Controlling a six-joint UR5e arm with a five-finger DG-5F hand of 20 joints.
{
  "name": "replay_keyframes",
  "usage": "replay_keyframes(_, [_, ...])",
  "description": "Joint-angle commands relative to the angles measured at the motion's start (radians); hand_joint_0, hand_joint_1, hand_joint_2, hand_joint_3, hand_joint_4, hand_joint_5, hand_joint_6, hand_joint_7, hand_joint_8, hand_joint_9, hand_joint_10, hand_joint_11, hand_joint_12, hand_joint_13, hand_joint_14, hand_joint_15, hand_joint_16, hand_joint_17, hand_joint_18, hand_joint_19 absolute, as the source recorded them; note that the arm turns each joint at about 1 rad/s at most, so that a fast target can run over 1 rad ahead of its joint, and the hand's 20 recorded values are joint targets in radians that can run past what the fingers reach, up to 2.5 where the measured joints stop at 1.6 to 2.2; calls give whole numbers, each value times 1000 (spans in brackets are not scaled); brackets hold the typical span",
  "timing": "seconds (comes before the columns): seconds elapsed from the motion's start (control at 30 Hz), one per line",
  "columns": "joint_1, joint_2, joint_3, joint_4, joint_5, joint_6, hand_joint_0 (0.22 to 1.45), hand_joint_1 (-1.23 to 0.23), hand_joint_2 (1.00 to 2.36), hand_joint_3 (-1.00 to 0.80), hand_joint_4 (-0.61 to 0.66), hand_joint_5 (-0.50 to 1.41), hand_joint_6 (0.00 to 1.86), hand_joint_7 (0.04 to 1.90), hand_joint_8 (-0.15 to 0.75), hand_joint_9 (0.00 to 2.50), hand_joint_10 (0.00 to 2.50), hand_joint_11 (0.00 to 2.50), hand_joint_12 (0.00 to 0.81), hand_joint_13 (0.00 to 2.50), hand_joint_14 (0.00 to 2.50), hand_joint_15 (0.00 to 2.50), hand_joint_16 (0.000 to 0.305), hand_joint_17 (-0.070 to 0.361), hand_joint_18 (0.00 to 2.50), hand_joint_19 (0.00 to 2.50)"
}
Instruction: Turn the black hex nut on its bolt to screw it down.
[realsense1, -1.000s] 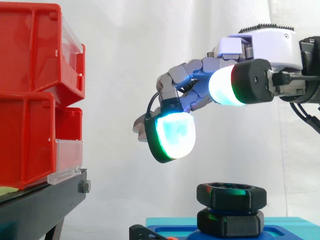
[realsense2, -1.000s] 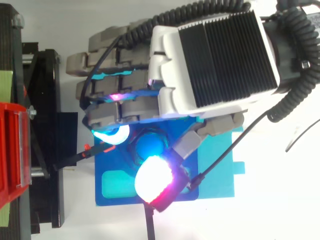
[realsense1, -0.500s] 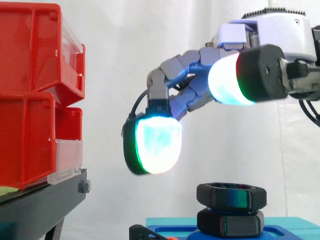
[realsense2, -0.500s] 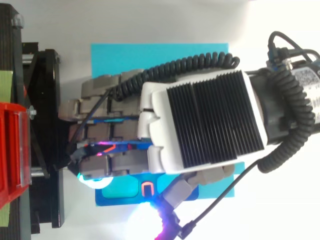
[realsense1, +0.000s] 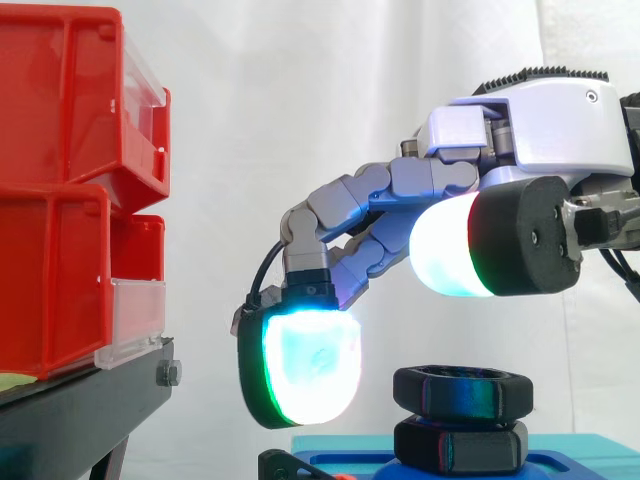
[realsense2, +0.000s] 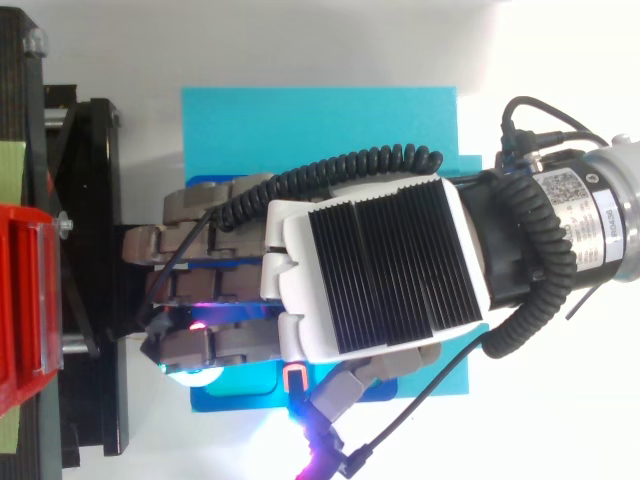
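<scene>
1. Black hex nut (realsense1: 462, 391) lay flat with its bore axis vertical, stacked on a second black hex piece (realsense1: 460, 446) over the blue base (realsense1: 580, 448).
2. Hand (realsense1: 540, 120) hovered above the nut. Its fingers (realsense1: 310, 365) were loosely bent and spread apart from the thumb (realsense1: 450, 245), holding nothing and clear of the nut.
3. Red bins (realsense1: 60, 180) stood at left on the black stand (realsense1: 80, 410).

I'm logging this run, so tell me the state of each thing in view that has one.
hand: open, fingers loosely bent, over the nut, holding nothing.
black hex nut: level, untouched, sitting above a lower black hex piece.
red bins: stacked on the black stand, contents hidden.
blue base: flat beneath the nut.
</scene>
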Motion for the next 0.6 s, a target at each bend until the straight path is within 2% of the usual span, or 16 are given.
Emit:
replay_keyframes(0.0, [0,0,2,1,0,0,494,-268,1000,-500,188,-55,503,1265,236,645,0,29,354,411,0,0,52,117,414,281])
replay_keyframes(0.17, [2,0,11,5,11,0,495,-269,1000,-500,178,-39,502,1409,239,652,1,45,351,409,0,0,52,116,413,281])
replay_keyframes(0.5, [3,0,12,-6,8,-17,496,-270,1000,-500,174,-28,504,1496,240,670,0,44,352,419,0,0,51,115,420,274])
replay_keyframes(0.57, [-3,0,11,-6,8,-26,495,-270,1000,-500,179,-29,506,1500,243,677,0,52,353,420,0,0,51,115,420,281])
